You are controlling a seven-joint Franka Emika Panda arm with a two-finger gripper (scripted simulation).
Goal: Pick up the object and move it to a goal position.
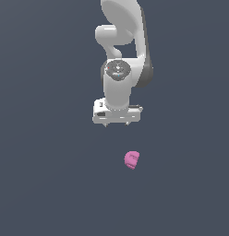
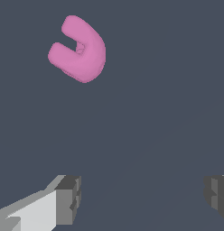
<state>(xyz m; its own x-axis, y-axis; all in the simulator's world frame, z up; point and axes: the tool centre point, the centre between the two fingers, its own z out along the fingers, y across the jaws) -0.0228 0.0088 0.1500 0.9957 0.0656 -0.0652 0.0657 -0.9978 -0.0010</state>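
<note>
wrist view shows us the object, a small pink c-shaped lump, lying on the plain dark ground with its notch open to one side. it is clear of the gripper, whose two fingertips stand wide apart with nothing between them. the object is not in line with the gap; it sits off to one side and ahead of it.

in the exterior view we find the object resting below the gripper and slightly toward the exterior view's right, well apart from it.

risks, in our judgement: a straight descent from here would miss, or set one finger down on the lump and knock it away. the curved, rounded body gives poor flat faces, so a closure across the wrong axis may squeeze it out sideways. no goal marker is visible to us.
</note>
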